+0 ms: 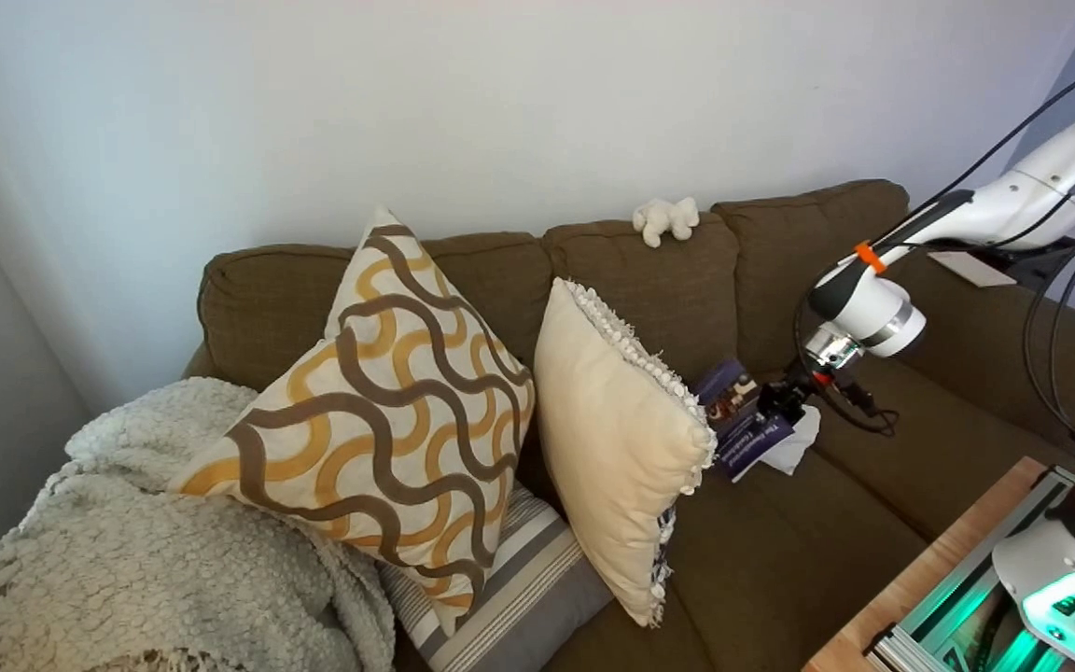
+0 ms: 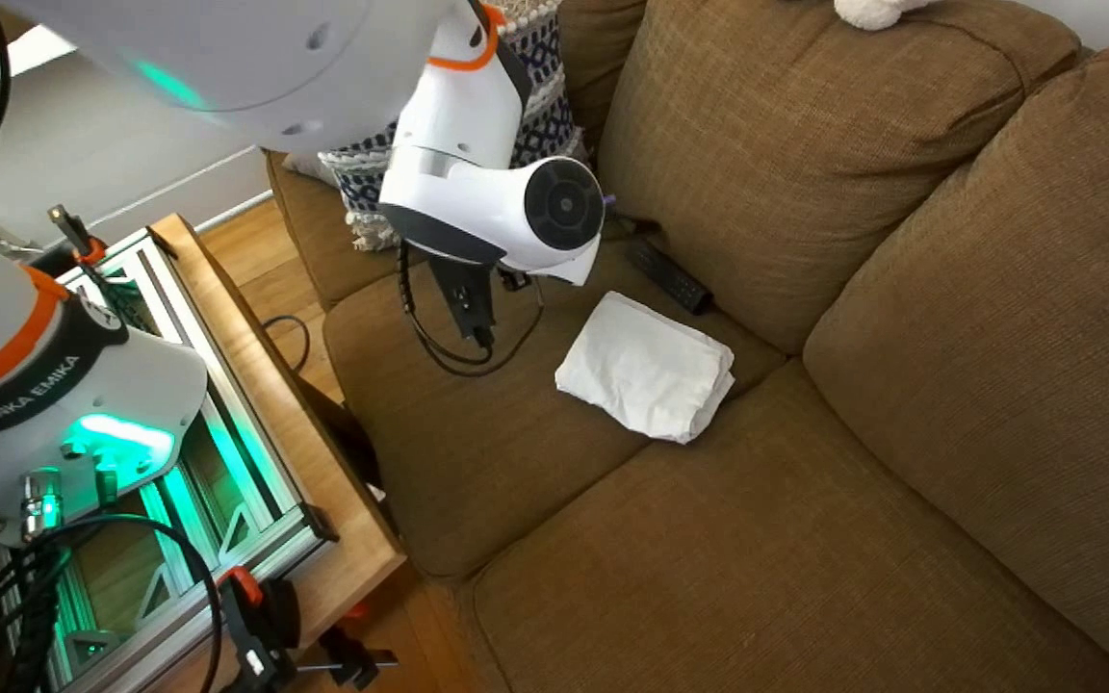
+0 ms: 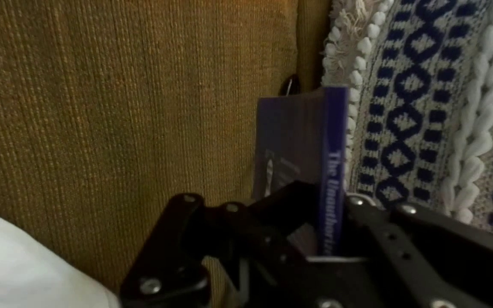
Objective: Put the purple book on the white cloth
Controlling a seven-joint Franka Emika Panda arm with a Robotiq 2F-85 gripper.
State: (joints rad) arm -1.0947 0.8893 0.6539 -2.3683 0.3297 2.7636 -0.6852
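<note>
Purple book, clamped in pincer, jaws closed against both sides

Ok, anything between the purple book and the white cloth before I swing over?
Nothing visible: the fingers hold the purple book, and only sofa shows between it and the white cloth in the wrist view. The remote near the cloth seems off the path.

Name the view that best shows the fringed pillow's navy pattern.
The wrist view: the navy pattern appears large and distinct. Exterior views show it only partly: interrupted by the robot arm, or as a narrow sliver.
</note>
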